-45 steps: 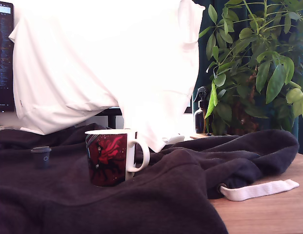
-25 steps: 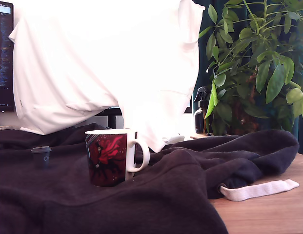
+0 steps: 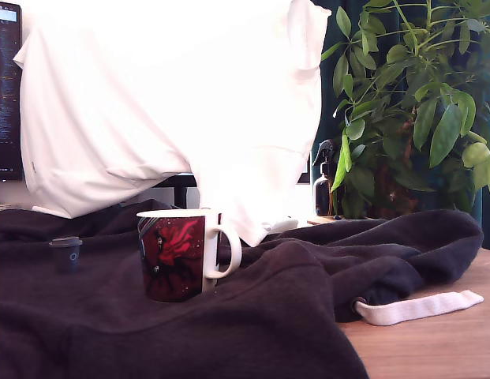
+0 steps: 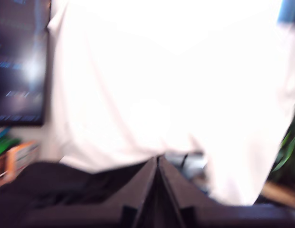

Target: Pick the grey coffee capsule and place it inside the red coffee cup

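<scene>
You had a ceramic mug [image 3: 180, 257] with red-and-black artwork, white handle and white rim, and a small dark grey tapered capsule [image 3: 66, 253] bearing a pale ring mark. Both sat on dark brown-black cloth [image 3: 252, 316] with a white drawstring [image 3: 418, 306]; behind hung plain white fabric [image 3: 173, 103] and green leaves [image 3: 418, 103].

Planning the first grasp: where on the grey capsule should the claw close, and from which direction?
Come from above. The grey coffee capsule stands upright on the dark cloth, wide rim up, clear of the red coffee cup. Close across the tapered body just under the rim.
</scene>
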Available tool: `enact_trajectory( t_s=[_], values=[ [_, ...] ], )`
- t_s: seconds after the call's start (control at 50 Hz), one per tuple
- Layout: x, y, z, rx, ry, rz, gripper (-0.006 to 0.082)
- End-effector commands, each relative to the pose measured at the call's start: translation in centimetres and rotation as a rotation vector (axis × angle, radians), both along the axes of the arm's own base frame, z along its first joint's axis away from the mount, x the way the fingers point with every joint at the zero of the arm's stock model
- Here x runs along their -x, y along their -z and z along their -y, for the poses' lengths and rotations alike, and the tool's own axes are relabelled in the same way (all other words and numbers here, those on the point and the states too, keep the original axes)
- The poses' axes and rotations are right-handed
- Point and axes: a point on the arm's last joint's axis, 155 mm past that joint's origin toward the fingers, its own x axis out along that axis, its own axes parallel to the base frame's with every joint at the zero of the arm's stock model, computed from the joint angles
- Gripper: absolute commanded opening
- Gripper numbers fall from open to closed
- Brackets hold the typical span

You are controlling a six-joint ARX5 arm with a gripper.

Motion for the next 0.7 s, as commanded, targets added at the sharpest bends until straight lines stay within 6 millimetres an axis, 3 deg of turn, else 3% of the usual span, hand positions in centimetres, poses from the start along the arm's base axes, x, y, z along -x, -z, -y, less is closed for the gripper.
enact_trajectory(
  t_s=[0.0, 0.26, 0.32, 0.44, 0.48, 0.68],
  values=[
    [-0.3, 1.0, 0.7, 0.026, 0.044, -0.034, -0.0014],
    [-2.1, 1.9, 2.1, -0.035, 0.094, -0.109, 0.0018],
    [-2.8, 2.6, 2.4, -0.067, 0.099, -0.13, 0.0147],
    [-4.2, 4.5, 3.4, -0.156, 0.113, -0.174, 0.0638],
    [-4.7, 5.4, 3.7, -0.177, 0.123, -0.206, 0.0721],
    [-7.5, 8.0, 5.2, -0.249, 0.15, -0.295, 0.0738]
  ],
)
